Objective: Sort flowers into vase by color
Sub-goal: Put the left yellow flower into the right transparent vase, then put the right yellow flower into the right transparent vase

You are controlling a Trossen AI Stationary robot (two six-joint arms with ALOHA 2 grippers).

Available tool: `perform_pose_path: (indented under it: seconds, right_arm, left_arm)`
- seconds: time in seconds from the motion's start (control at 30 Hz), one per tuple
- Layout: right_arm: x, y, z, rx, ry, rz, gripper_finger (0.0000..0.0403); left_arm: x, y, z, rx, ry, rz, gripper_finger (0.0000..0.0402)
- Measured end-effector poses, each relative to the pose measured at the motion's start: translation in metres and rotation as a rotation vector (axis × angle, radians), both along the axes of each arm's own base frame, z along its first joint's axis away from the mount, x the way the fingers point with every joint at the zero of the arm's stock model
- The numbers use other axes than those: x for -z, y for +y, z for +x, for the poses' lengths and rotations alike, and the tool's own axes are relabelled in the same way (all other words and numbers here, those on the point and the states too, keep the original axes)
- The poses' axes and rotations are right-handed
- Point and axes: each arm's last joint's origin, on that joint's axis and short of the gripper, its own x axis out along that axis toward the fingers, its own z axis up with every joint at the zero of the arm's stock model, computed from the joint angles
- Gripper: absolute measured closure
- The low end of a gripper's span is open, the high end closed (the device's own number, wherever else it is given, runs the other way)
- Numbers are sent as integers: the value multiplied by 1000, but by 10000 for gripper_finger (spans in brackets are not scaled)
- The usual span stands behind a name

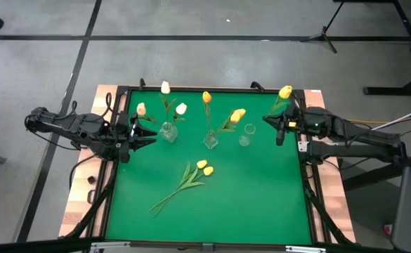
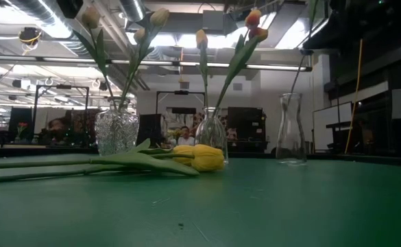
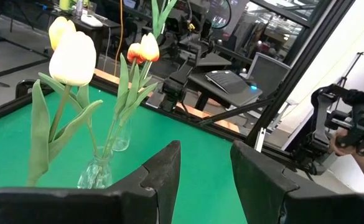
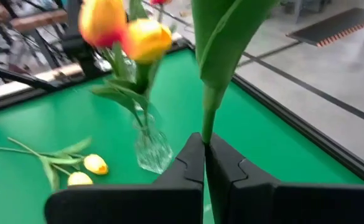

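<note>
Pinching a yellow tulip [image 1: 284,92] by its stem, the right gripper [image 1: 278,124] is poised near the empty glass vase [image 1: 246,134], where the stem must be lowered next, while the left gripper [image 1: 149,133] is kept spread beside the white tulips [image 1: 166,88].

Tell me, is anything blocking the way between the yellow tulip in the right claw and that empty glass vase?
Nothing visible does. The right gripper is shut on the yellow tulip at the table's right edge. The empty vase stands just inward of it, with bare green mat between; the other vases stand beyond it.

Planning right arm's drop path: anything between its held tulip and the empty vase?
High view: bare green mat only between held tulip and empty vase.
</note>
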Motion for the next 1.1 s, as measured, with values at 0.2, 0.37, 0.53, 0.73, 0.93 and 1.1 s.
perform_pose_path:
  seconds: [0.2, 0.37, 0.53, 0.73, 0.93, 1.1]
  right_arm:
    - [9, -3, 12, 25, 84, 8, 403]
    - [18, -7, 26, 70, 142, 8, 397]
    - [24, -9, 34, 82, 177, 27, 379]
    - [23, -9, 38, 55, 155, 36, 346]
    - [23, -8, 38, 27, 149, 48, 291]
    - [12, -7, 34, 29, 161, 45, 256]
  left_arm:
    - [1, 0, 0, 0, 7, 2, 263]
    - [3, 0, 0, -1, 27, 3, 263]
    - [5, 0, -1, -4, 53, -10, 263]
    - [6, 0, -1, -4, 58, -10, 263]
    - [7, 0, -1, -4, 75, -6, 263]
    - [9, 2, -2, -64, 86, -17, 263]
